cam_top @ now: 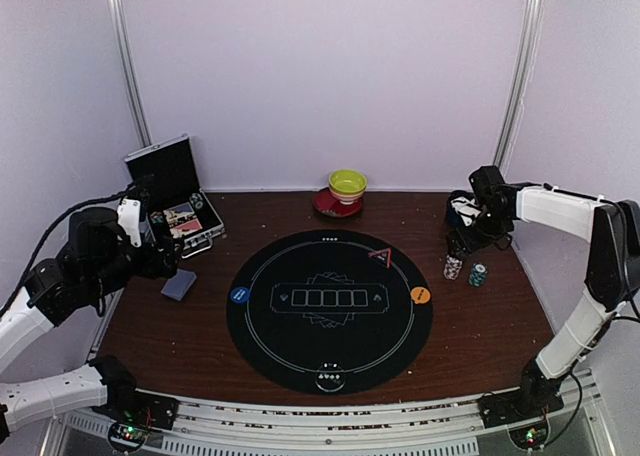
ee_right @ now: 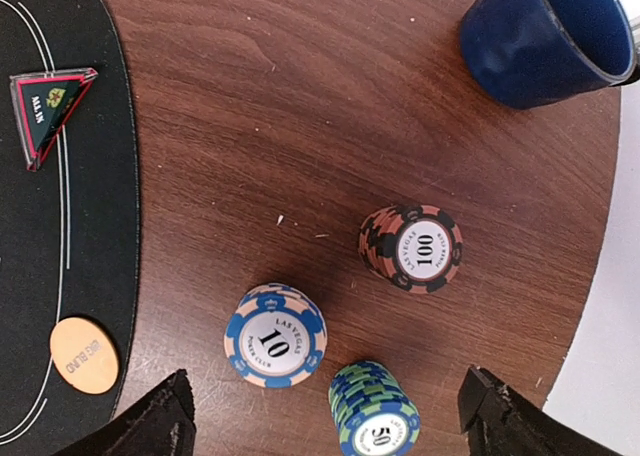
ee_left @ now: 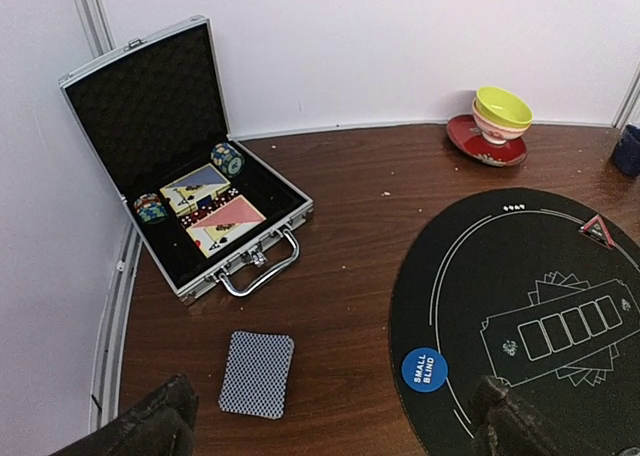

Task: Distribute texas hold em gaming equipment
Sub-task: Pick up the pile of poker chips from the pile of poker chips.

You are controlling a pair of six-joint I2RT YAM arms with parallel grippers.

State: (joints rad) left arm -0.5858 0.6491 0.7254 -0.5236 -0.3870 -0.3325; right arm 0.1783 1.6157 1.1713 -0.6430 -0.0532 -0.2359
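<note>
Your left tool (ee_left: 330,431) stands wide open and holds nothing, its two dark fingers (ee_left: 150,426) low in the wrist view, well apart. Just ahead of it a deck (ee_left: 256,374) lies face down on the tabletop (ee_left: 350,196), chequered blue back up, between the case (ee_left: 150,106) and the round black mat (ee_left: 470,276). The case stands open at the far left, lid tilted back. Inside it are two card packs (ee_left: 212,211) and loose chips (ee_left: 227,159) in the foam. A blue disc (ee_left: 424,369) marked small blind rests on the mat's near-left edge. A bowl (ee_left: 502,111) on a red saucer stands at the back. Your right tool (ee_right: 330,426) is also open, fingers spread, gripping nothing. Three chip stacks stand on bare wood off the mat's right edge: the 100 stack (ee_right: 412,248) farthest from the tool, the 10 stack (ee_right: 275,334) to its left and nearer, and the 50 stack (ee_right: 375,416) nearest, in line with the gap between the fingers. None touches another. An orange disc (ee_right: 84,354) marked big blind lies on the mat's right edge, with a triangular all-in marker (ee_right: 48,111) farther back on the mat. A blue mug (ee_right: 530,46) stands beyond the stacks.
</note>
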